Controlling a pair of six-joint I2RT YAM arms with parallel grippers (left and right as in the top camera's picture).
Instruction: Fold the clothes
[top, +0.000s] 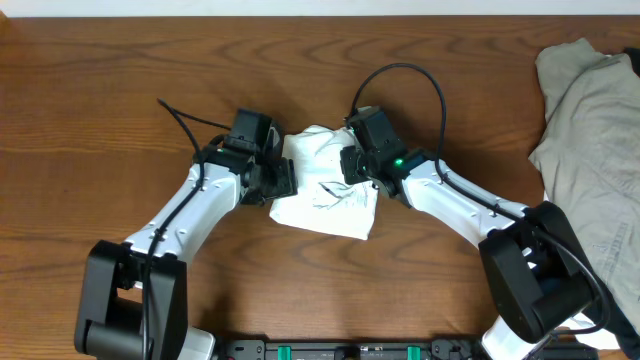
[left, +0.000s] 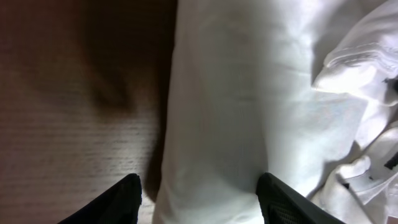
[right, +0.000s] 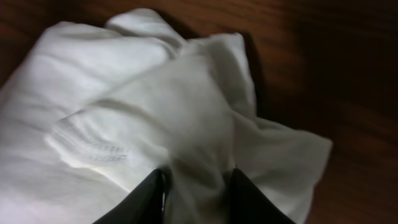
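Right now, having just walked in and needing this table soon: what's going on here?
Two robot arms are working on a crumpled white shirt in the middle of the table. The right tool is opening around a raised fold of it. The left tool stands open over the shirt's edge on its side, with cloth between its fingers. The shirt is not neatly folded yet. A beige garment lies apart at the table's right edge.

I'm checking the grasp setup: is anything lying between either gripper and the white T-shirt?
Nothing visible. The left gripper straddles the white T-shirt edge with open fingers; the right gripper has shirt fabric between its fingers. The beige-grey garment lies well apart, on the right arm's side.
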